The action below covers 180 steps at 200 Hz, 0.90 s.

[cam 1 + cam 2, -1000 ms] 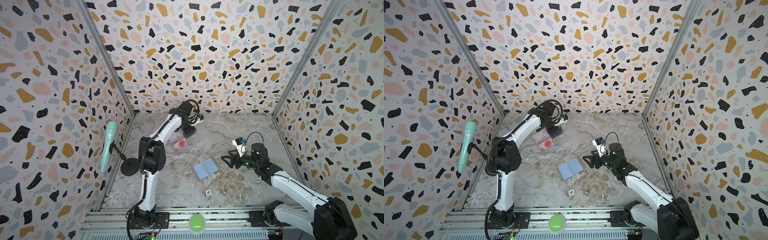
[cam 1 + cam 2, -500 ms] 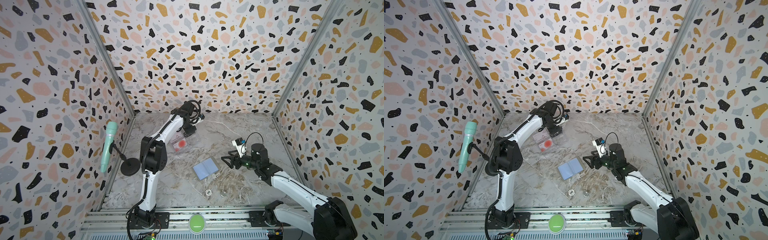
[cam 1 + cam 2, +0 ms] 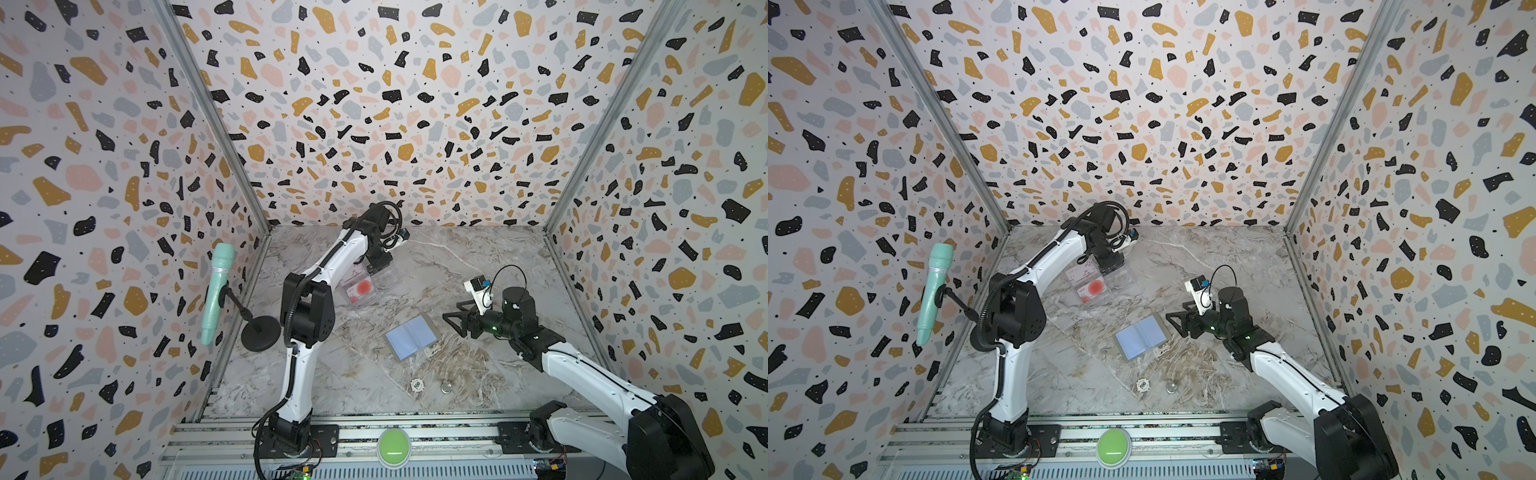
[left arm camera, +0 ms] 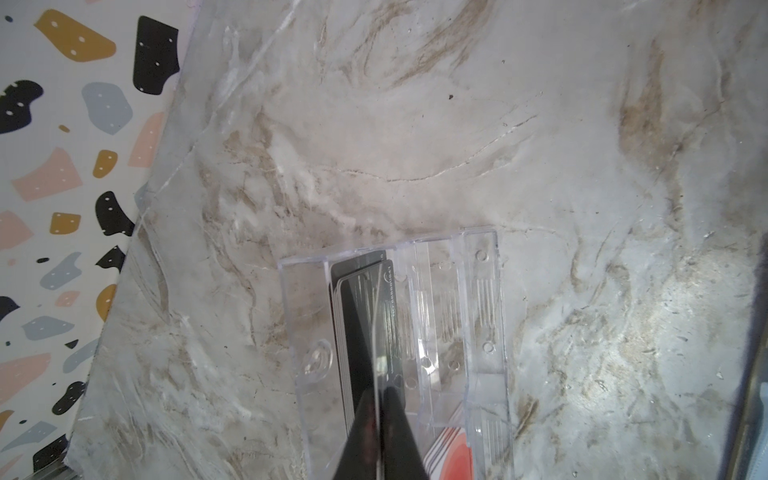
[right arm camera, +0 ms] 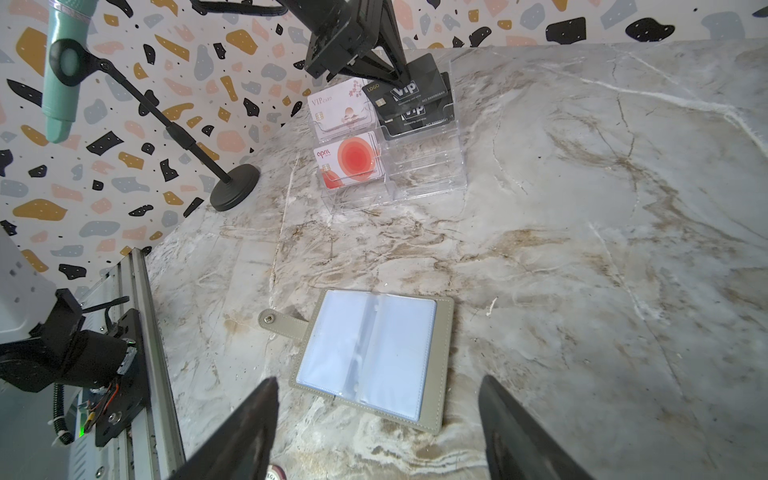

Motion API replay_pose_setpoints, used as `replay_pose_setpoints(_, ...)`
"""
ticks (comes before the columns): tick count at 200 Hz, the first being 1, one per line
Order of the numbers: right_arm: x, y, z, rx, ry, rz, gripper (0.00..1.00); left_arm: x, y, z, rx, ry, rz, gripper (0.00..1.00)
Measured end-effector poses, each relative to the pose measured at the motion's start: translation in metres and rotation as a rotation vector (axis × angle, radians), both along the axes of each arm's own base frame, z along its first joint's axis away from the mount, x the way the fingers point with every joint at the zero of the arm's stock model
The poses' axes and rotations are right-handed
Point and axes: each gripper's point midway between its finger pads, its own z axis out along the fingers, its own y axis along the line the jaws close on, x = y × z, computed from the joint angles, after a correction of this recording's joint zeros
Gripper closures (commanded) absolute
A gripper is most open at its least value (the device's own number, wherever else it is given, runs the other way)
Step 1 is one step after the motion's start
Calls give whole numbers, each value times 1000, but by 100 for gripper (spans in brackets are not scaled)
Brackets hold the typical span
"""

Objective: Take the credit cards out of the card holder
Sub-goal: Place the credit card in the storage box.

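Observation:
The card holder (image 5: 374,357) lies open and flat mid-table, taupe outside and pale blue inside, also seen in both top views (image 3: 411,337) (image 3: 1140,336). Its sleeves look empty. The credit cards stand in a clear tray (image 5: 424,178): the red-circle card (image 5: 353,160), the white-pinkish card (image 5: 338,108) and the black VIP cards (image 5: 409,89). My left gripper (image 4: 378,392) reaches down into the tray's back slot (image 3: 380,268), shut on one black VIP card's edge (image 4: 361,299). My right gripper (image 5: 377,380) hovers open beside the card holder (image 3: 451,322), holding nothing.
A mint microphone (image 3: 216,286) on a black stand with a round base (image 3: 260,332) stands by the left wall. A poker chip (image 3: 417,385) and a coin (image 3: 446,388) lie near the front. A green button (image 3: 393,442) sits on the front rail.
The left wrist has shifted slightly over the tray's back slot. The right arm and the card holder have not moved.

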Motion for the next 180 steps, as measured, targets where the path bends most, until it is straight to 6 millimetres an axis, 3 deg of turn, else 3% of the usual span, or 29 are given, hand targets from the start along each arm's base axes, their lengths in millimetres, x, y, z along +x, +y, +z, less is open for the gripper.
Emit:
replay_pose_setpoints(74,4,-4,1,-10,-10,-28,24,2,2,1,2,-6,23,68)
replay_pose_setpoints(136,24,-41,31,-8,-126,-199,23,7,0,13,-32,-43,49,57)
replay_pose_setpoints(180,27,-47,32,-8,-130,-220,23,0,5,15,40,-77,39,57)
